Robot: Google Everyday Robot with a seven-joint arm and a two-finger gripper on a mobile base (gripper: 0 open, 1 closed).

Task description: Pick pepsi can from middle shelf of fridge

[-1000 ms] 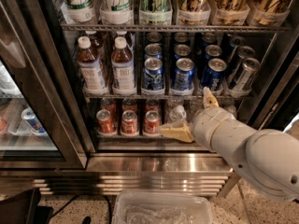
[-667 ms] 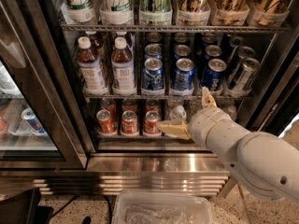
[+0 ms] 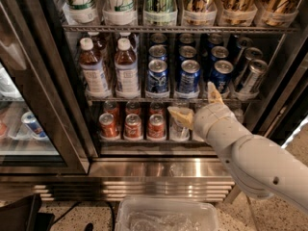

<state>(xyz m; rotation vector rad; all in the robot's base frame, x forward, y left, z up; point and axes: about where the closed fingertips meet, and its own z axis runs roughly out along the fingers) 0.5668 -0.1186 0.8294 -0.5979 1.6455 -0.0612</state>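
Note:
Three blue pepsi cans stand at the front of the middle shelf (image 3: 144,98), with more behind: left (image 3: 158,76), middle (image 3: 189,76) and right (image 3: 221,74). The fridge (image 3: 159,165) is open in front of me. My gripper (image 3: 197,105) is on the white arm coming from the lower right. It is open and empty. One fingertip (image 3: 214,92) is just below the right pepsi can. The other finger (image 3: 180,116) lies in front of the lower shelf. The gripper touches no can.
Two brown bottles (image 3: 109,69) stand left of the pepsi cans and slim silver-black cans (image 3: 250,75) to their right. Red cans (image 3: 133,125) fill the left part of the lower shelf and tall cans (image 3: 159,1) the upper one. A glass door (image 3: 29,105) is at the left. A clear plastic bin (image 3: 166,215) sits on the floor.
My gripper has moved a little, at about the same height. It stays open. No can has moved.

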